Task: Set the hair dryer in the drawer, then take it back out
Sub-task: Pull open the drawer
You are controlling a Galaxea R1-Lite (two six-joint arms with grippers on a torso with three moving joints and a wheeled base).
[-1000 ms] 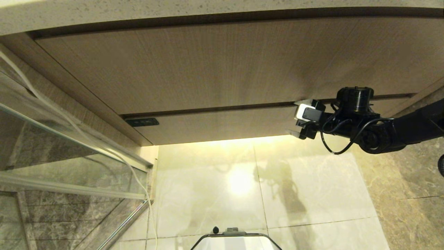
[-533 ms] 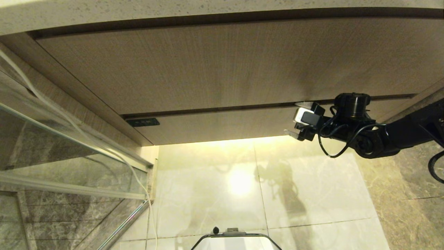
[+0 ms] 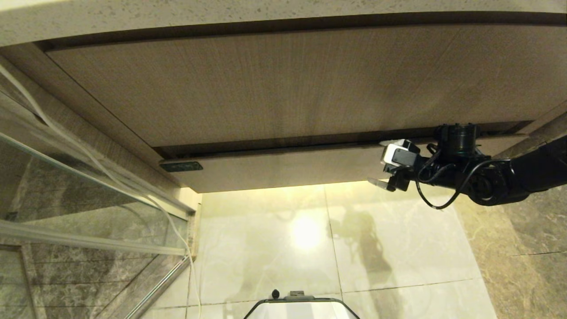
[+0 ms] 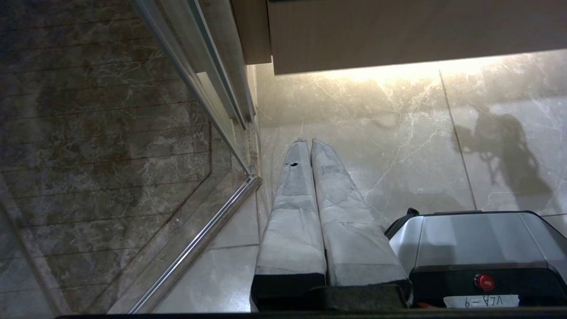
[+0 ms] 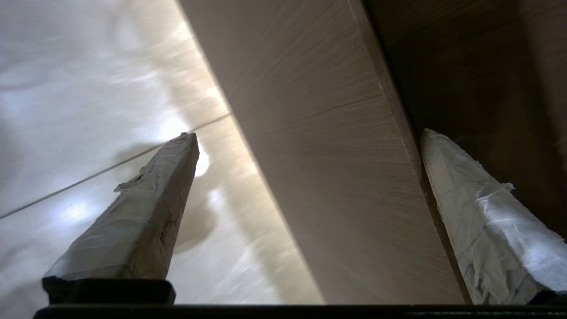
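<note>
The drawer (image 3: 283, 167) is the narrow wood-grain front with a small dark label (image 3: 181, 166) at its left end, under the tall front panel (image 3: 288, 84). It stands slightly out, with a dark gap above it. My right gripper (image 3: 377, 163) is open at the drawer's right part and straddles the front. In the right wrist view the gripper (image 5: 308, 134) has one finger (image 5: 469, 199) in the dark gap behind the drawer front (image 5: 336, 155) and the other below it, over the floor. The hair dryer is out of view. My left gripper (image 4: 308, 141) is shut, parked low over the floor.
A speckled countertop (image 3: 221, 17) overhangs the cabinet. A glass shower partition (image 3: 66, 190) with a metal rail stands at the left, and a white cord (image 3: 175, 230) hangs down along it. Glossy floor tiles (image 3: 310, 248) lie below, with my base (image 3: 301, 305) at the near edge.
The drawer front has come out toward me and the dark gap above it has widened. My right gripper has moved down and toward me with it.
</note>
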